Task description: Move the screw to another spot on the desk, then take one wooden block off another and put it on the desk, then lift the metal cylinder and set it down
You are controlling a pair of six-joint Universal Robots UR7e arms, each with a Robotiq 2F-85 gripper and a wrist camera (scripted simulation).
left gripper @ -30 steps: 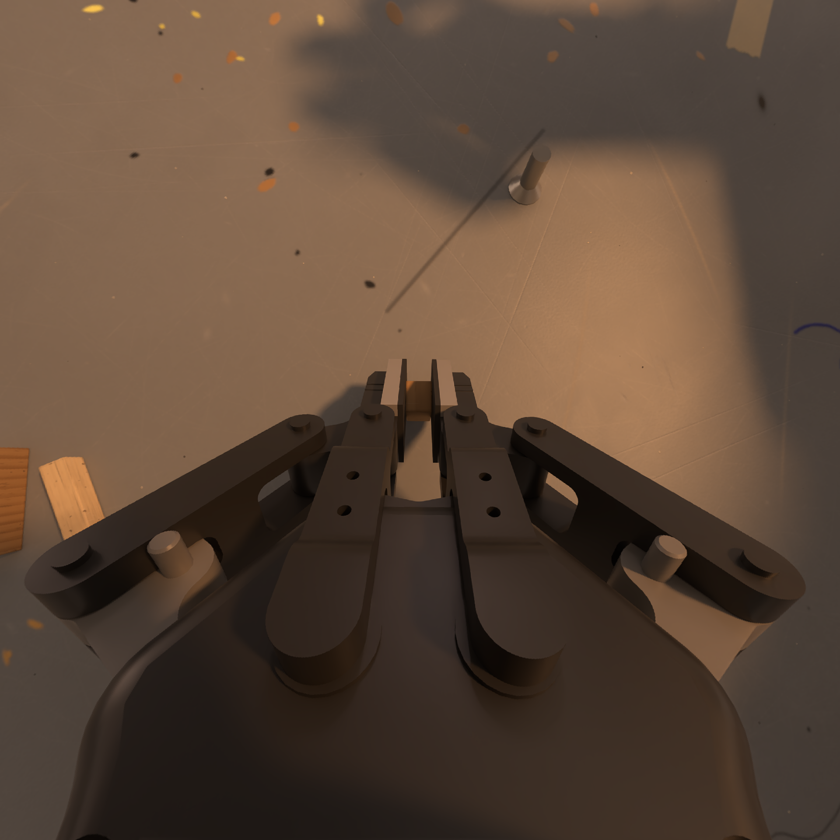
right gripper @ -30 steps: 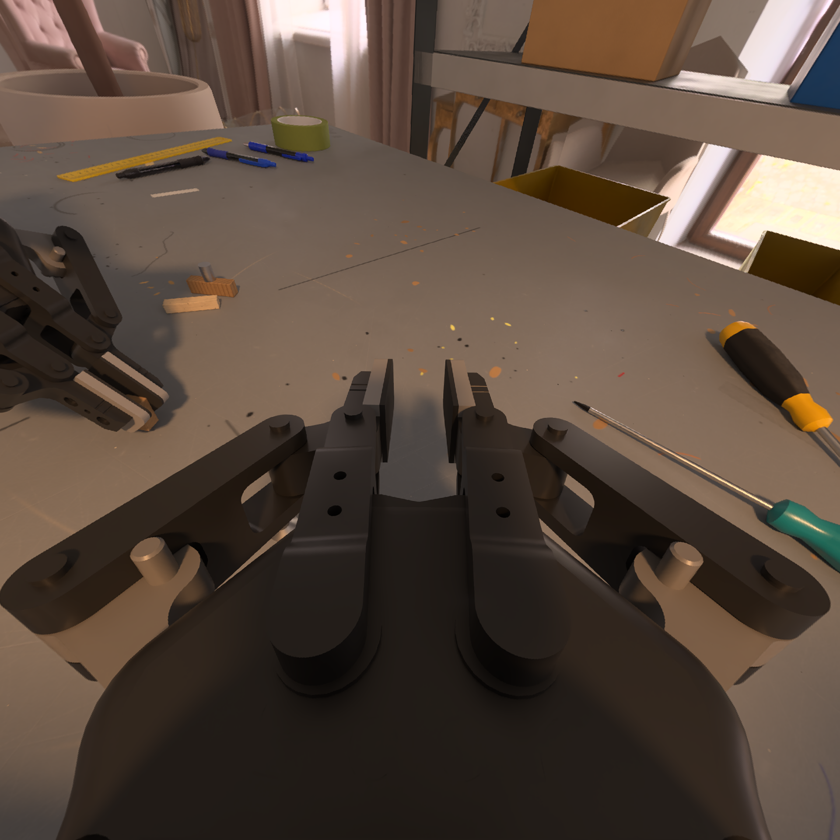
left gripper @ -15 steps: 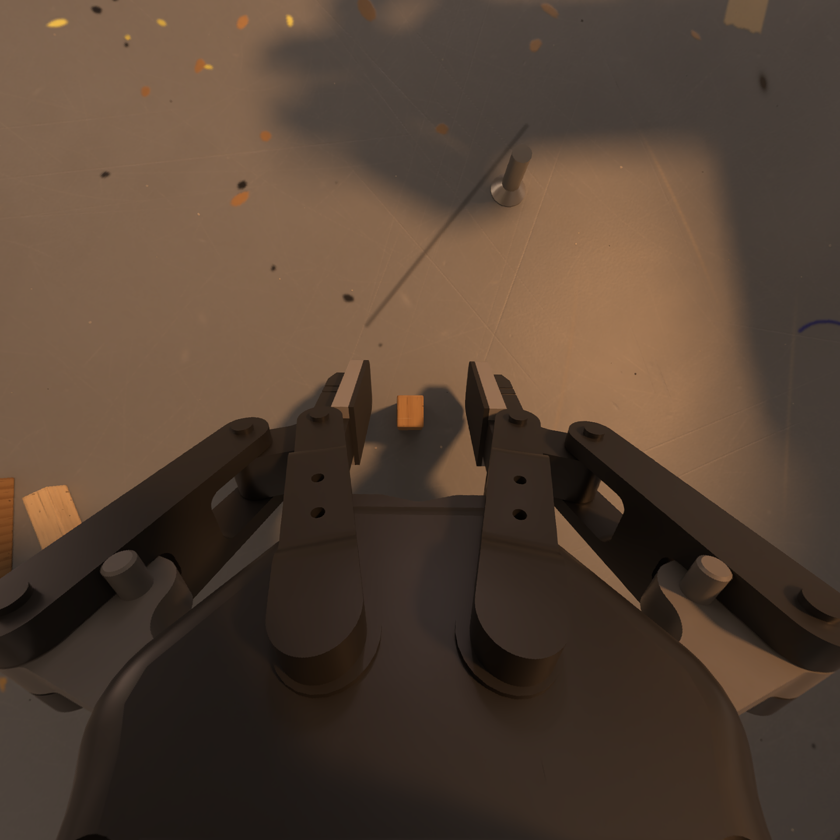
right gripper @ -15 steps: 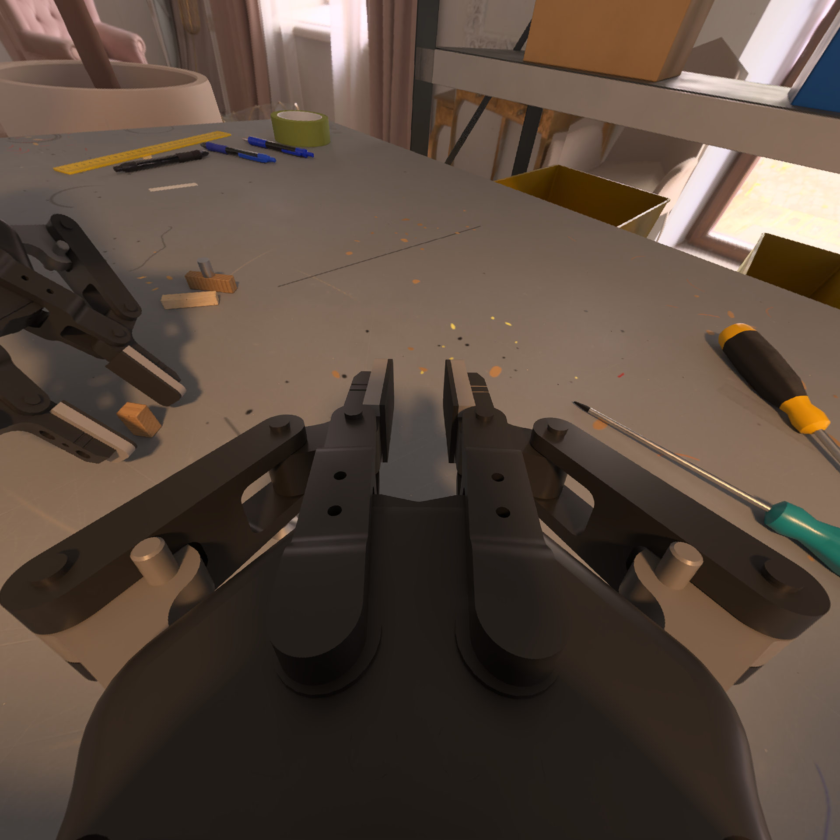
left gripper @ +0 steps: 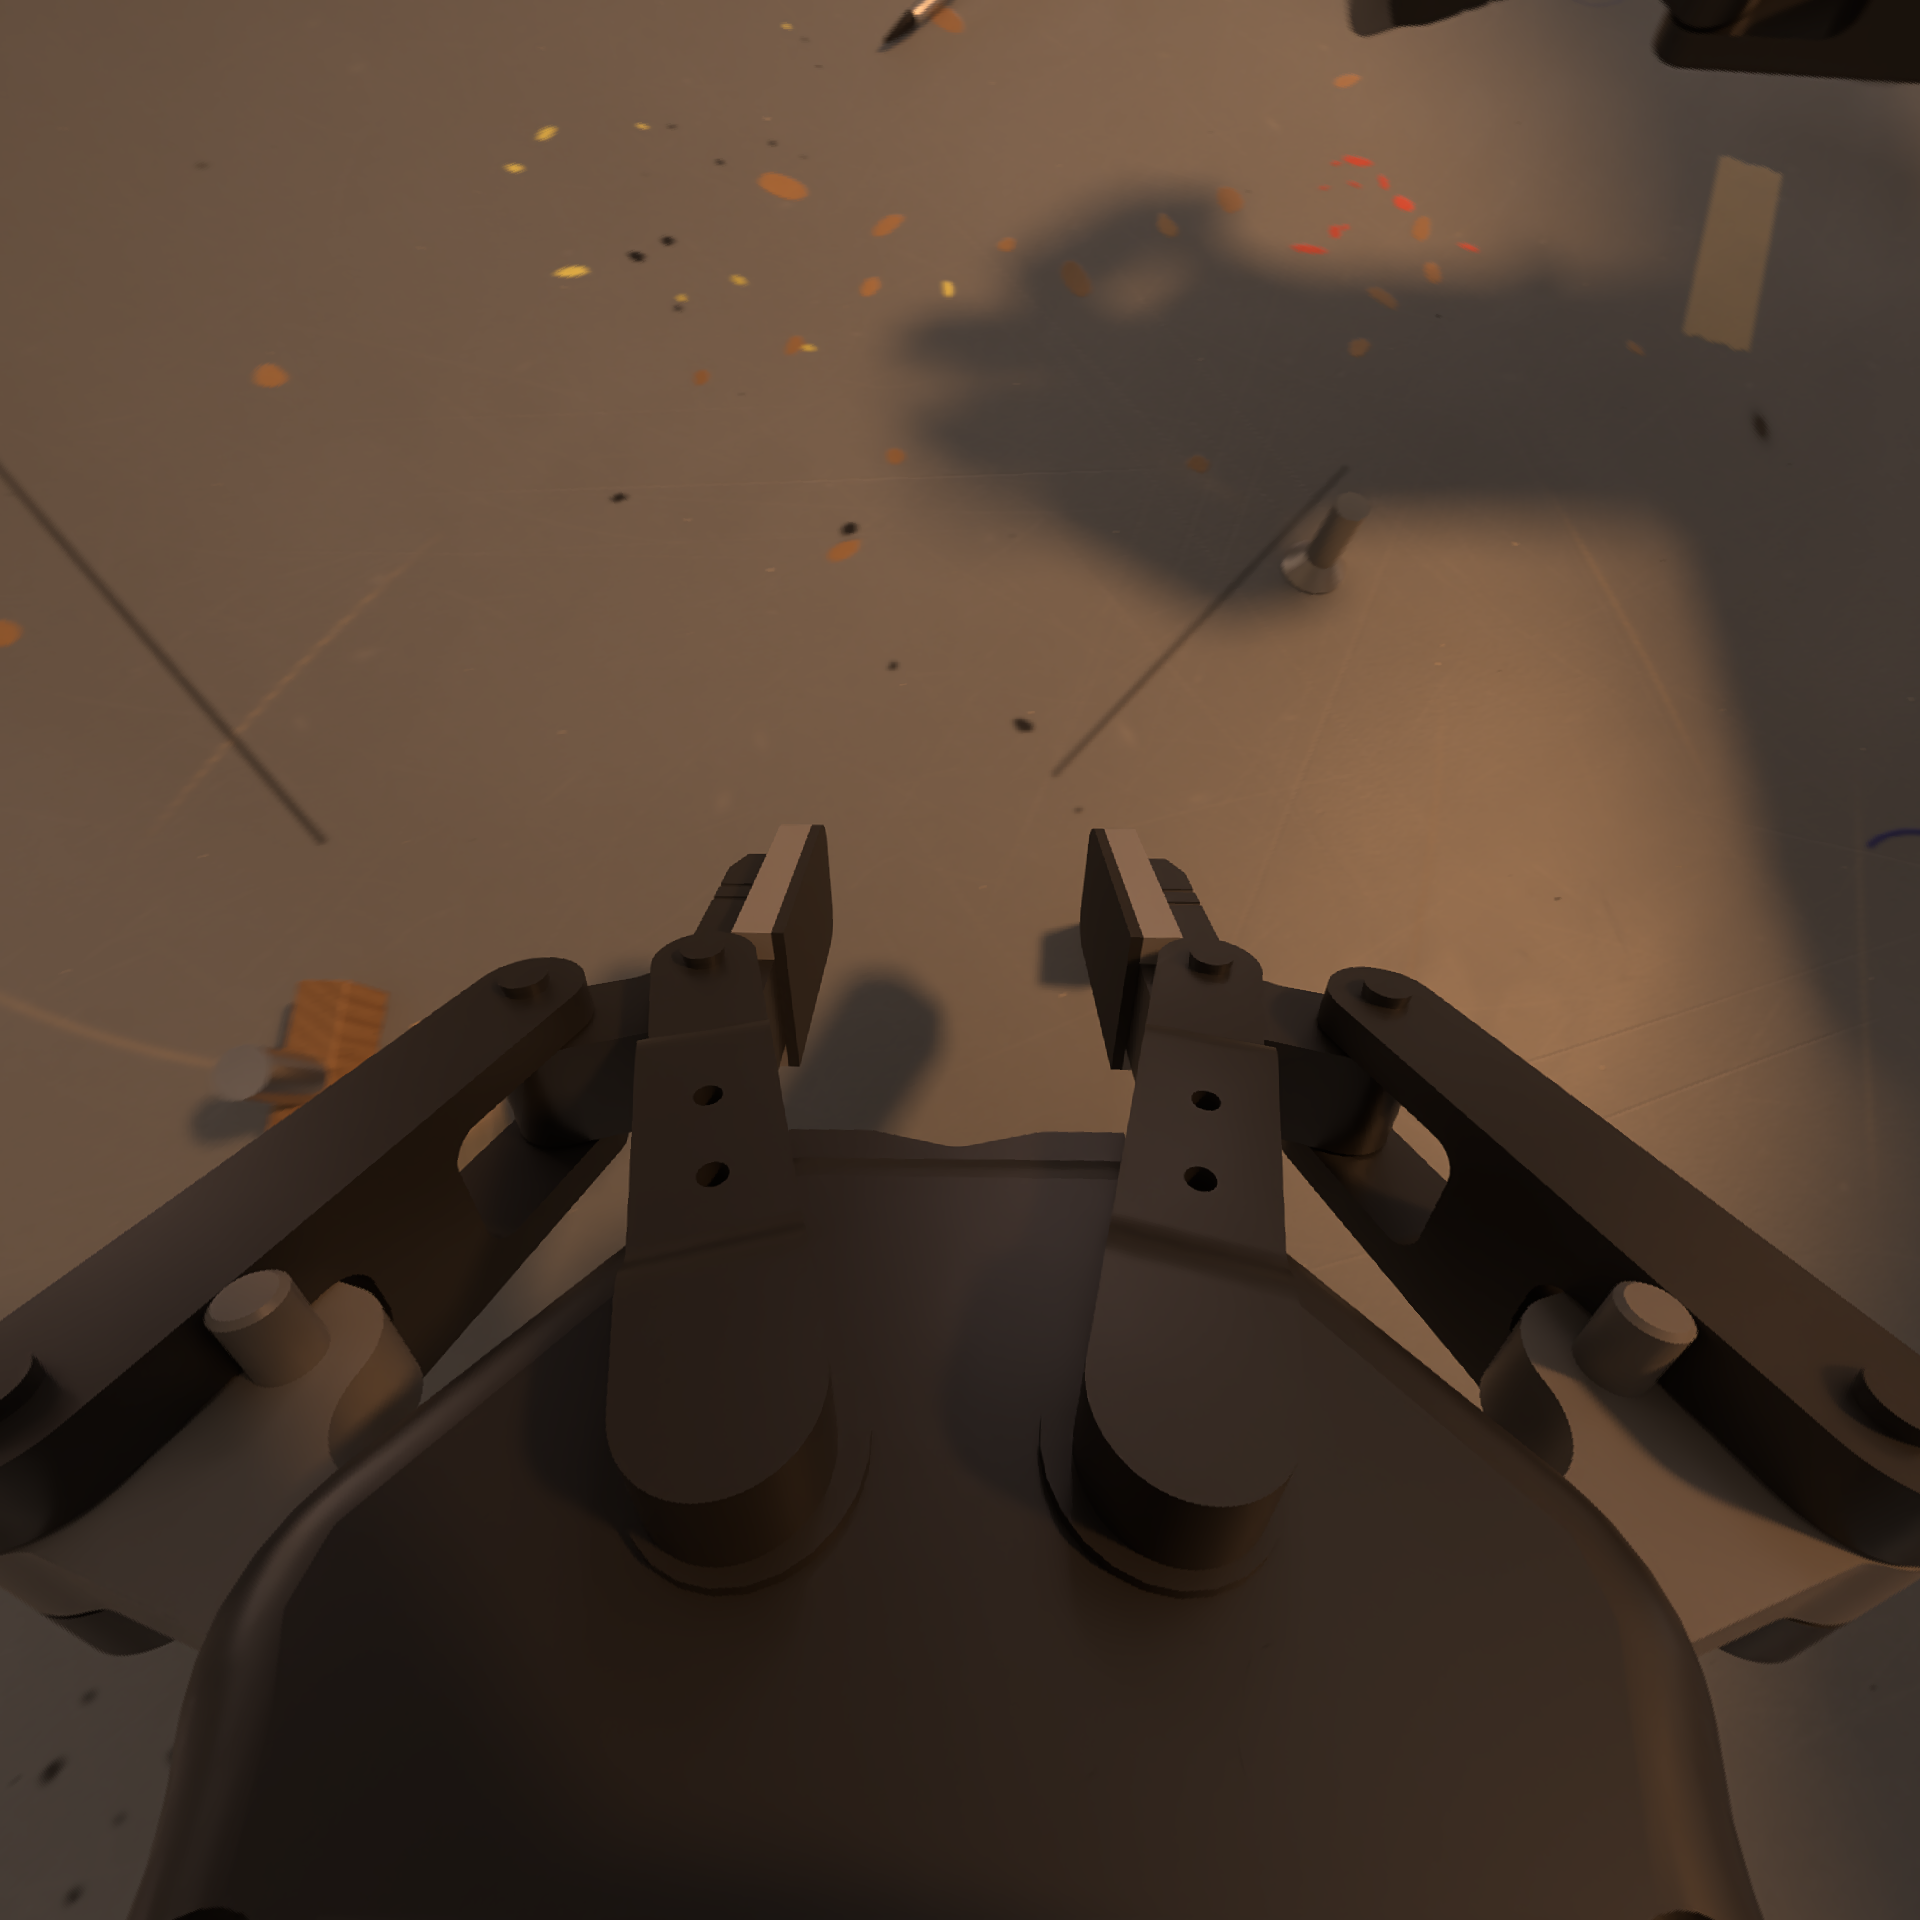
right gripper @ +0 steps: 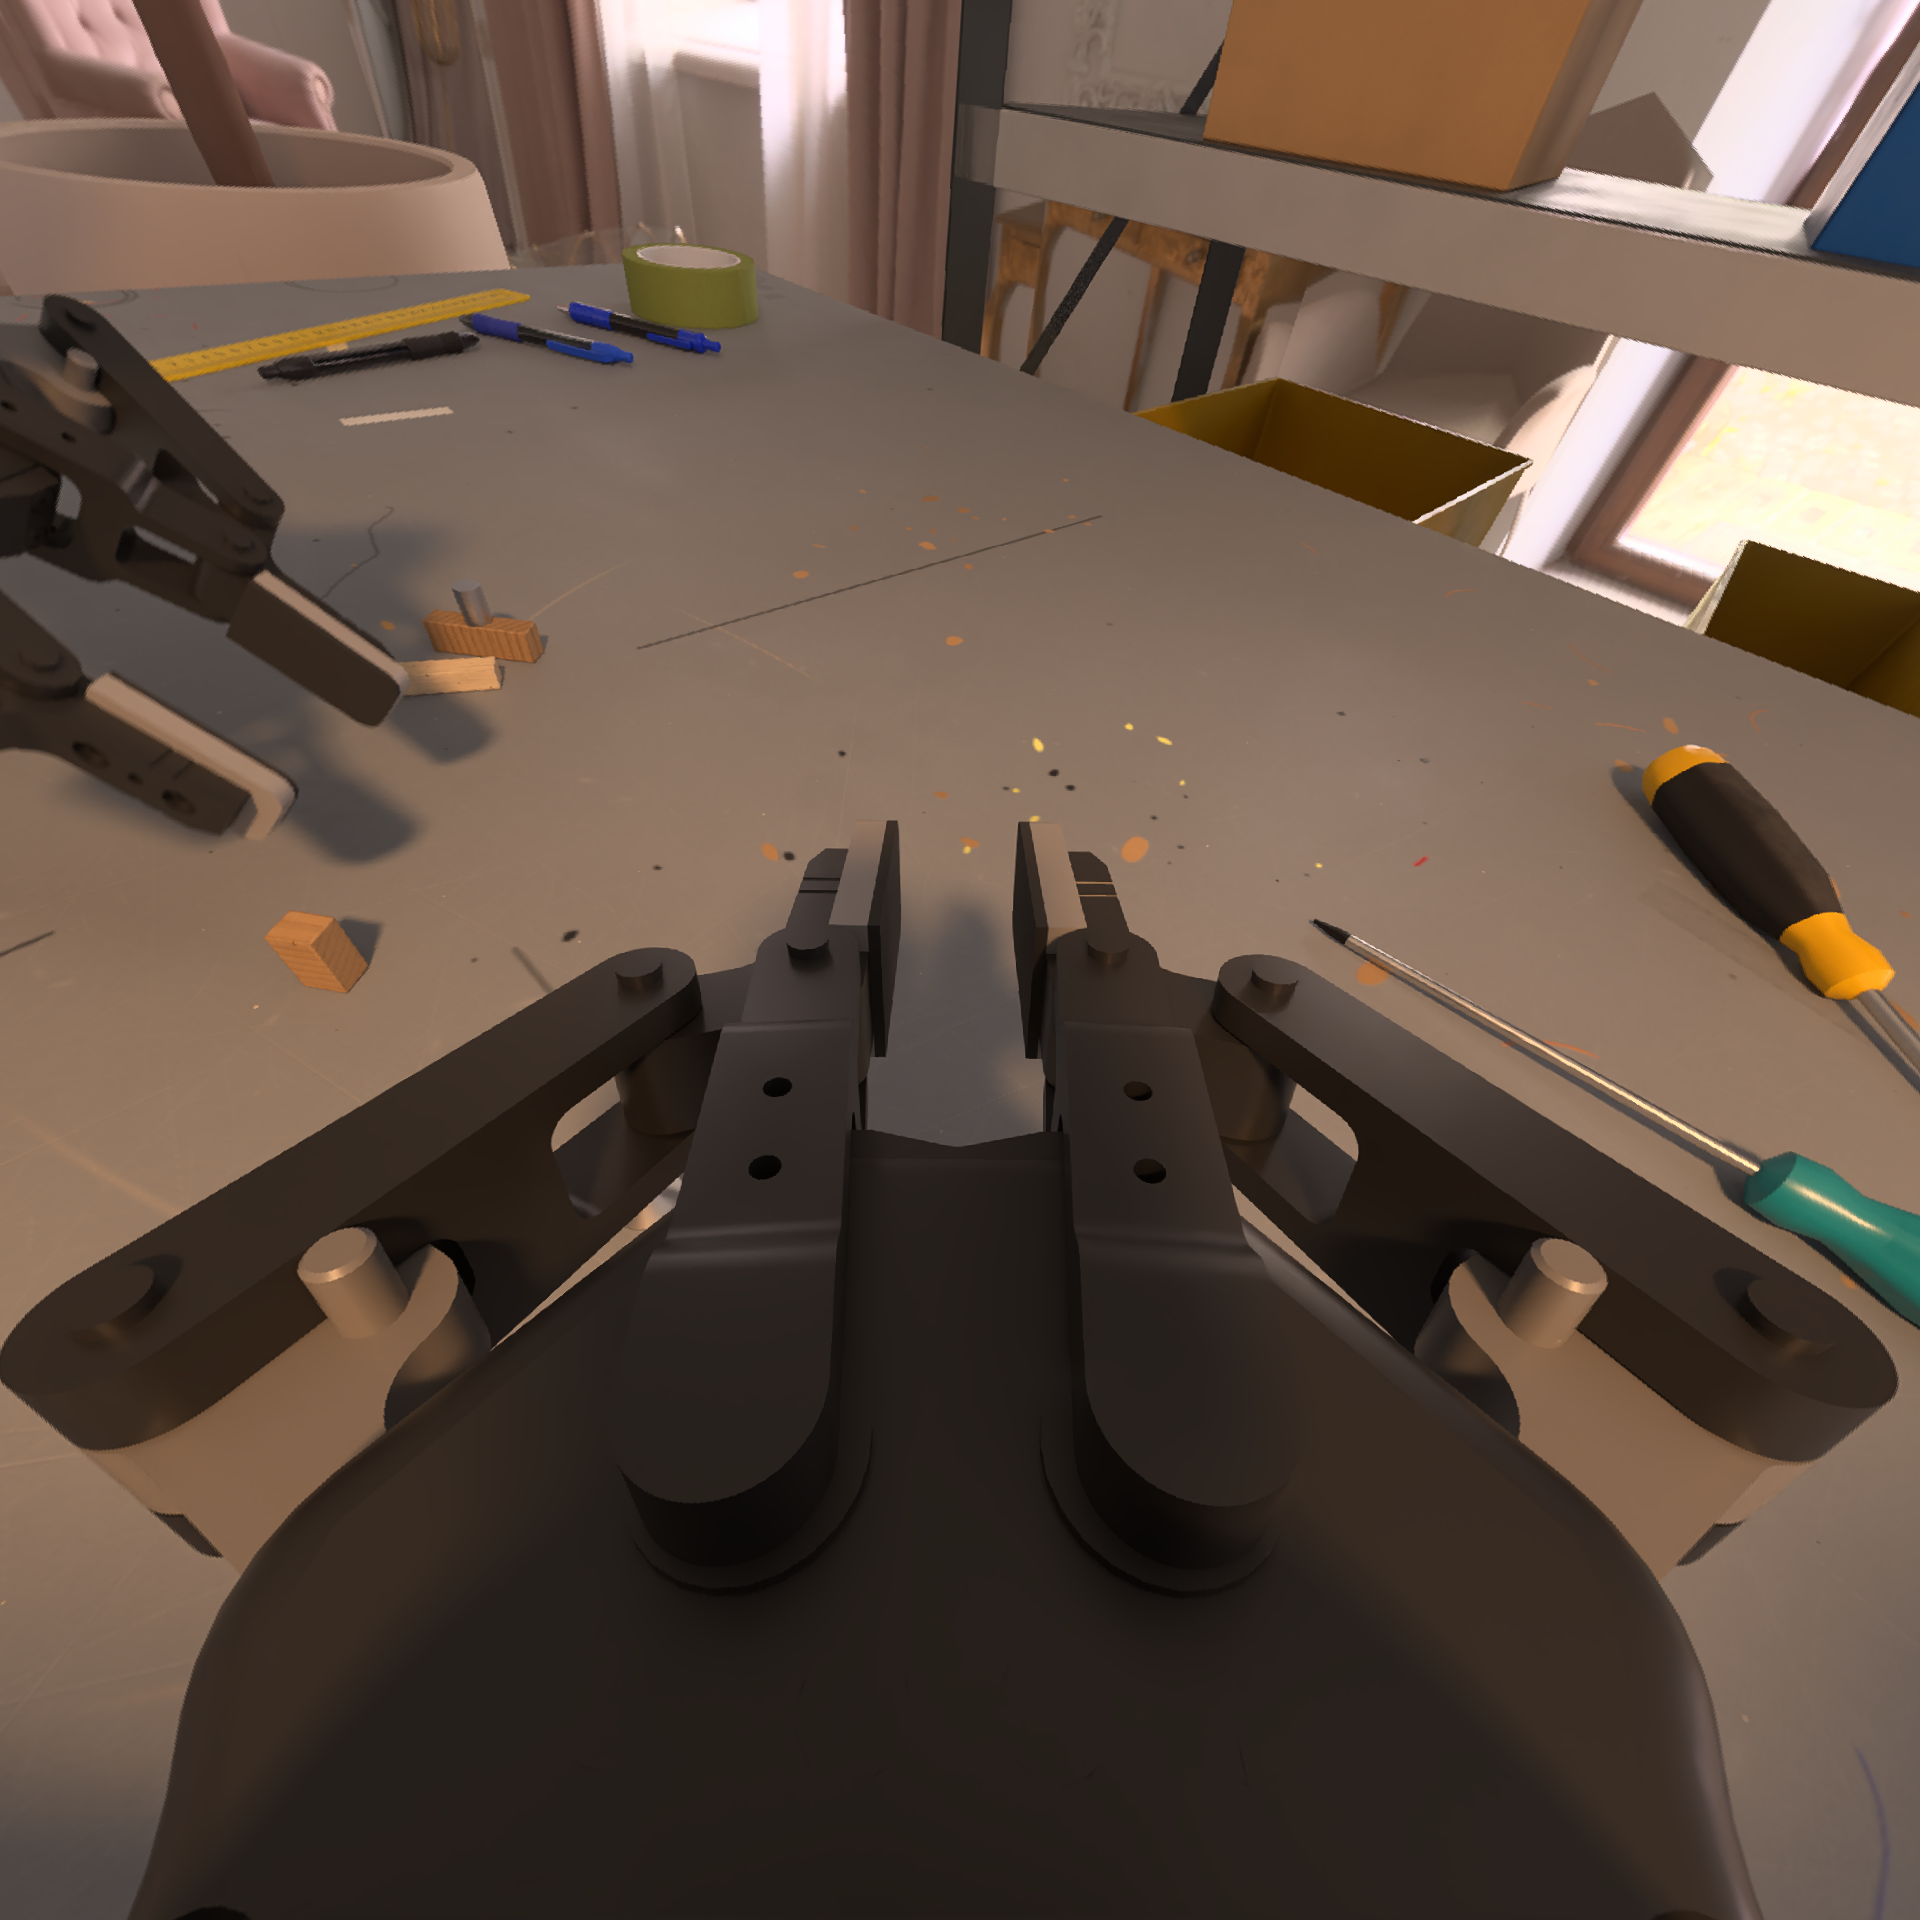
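Note:
My left gripper (left gripper: 956, 894) is open and empty, above the desk; it also shows in the right wrist view (right gripper: 332, 743). The small wooden block (right gripper: 317, 951) lies alone on the desk below and in front of it, hidden in the left wrist view. The screw (left gripper: 1325, 556) stands head-down, far right of my left fingers. A brown wooden block (right gripper: 483, 634) lies near a pale block (right gripper: 452, 675), and the metal cylinder (right gripper: 470, 601) stands on the brown one. The cylinder (left gripper: 249, 1075) and brown block (left gripper: 332, 1023) show at left. My right gripper (right gripper: 956, 873) is empty, jaws slightly apart.
Two screwdrivers lie at the right, one black and yellow (right gripper: 1766, 873), one teal with a thin shaft (right gripper: 1558, 1060). A green tape roll (right gripper: 691, 281), pens (right gripper: 545, 338) and a yellow ruler (right gripper: 343, 332) lie at the far edge. Yellow bins (right gripper: 1340, 447) stand beyond the desk.
My left gripper opened and let go of the small wooden block, leaving it on the desk. It then rose and drew back from it. The right gripper has not moved.

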